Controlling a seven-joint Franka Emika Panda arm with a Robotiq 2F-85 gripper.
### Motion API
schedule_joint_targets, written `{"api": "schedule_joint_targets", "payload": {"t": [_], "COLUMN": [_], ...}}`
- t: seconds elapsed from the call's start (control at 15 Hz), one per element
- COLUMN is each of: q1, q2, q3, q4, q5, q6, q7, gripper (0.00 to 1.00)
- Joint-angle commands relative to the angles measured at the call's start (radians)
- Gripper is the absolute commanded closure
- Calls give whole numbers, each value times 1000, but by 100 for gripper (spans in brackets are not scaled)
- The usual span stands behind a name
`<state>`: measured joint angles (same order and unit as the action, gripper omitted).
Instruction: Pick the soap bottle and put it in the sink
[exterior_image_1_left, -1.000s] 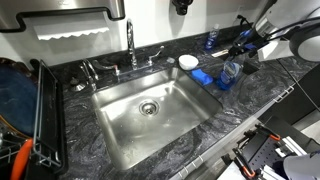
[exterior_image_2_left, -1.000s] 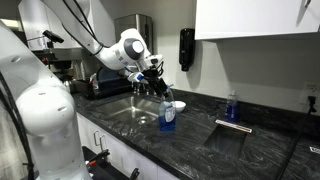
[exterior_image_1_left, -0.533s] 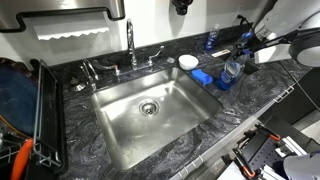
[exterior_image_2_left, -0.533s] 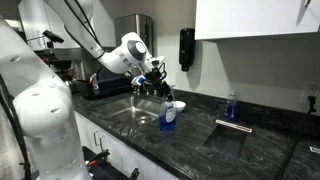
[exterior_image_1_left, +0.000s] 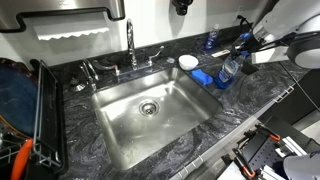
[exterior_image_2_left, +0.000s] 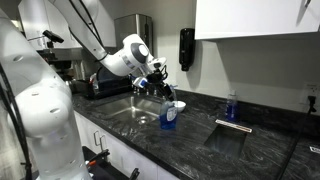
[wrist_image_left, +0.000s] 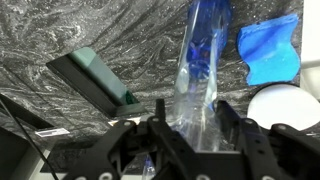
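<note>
As the arm reaches in from the upper right, its dark fingers clamp the clear, narrow-necked soap bottle (blue liquid inside), with marbled tabletop beneath.

Soap bottle beside sponge; faucet behind sink.

exterior view: high over the front of the counter, facing steeply down on the sink, mid-range. exterior view: low, off one end, facing along the counter past the arm. wrist view: close, down past the gripper; all three share the bottle.
</note>
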<state>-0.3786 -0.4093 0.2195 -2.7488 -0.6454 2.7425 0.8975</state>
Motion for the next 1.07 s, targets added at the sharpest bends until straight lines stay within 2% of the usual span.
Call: {"api": "schedule_joint_targets", "payload": {"t": [0.0,0.47,0.53,0.73,1.0], "q1": [29,238,228,270,288], "q2": [18,-13,-23,-40,-49], "q3": [-34,-105,-71,-56,-22], "q4": [-12,-14,-12,-7,1], "q5": [27,183,237,322,393], "q6": [77,106,98,78,91], "q7": [-45,-230,-277,-362,-435], "gripper": [71,71,71,71,71]}}
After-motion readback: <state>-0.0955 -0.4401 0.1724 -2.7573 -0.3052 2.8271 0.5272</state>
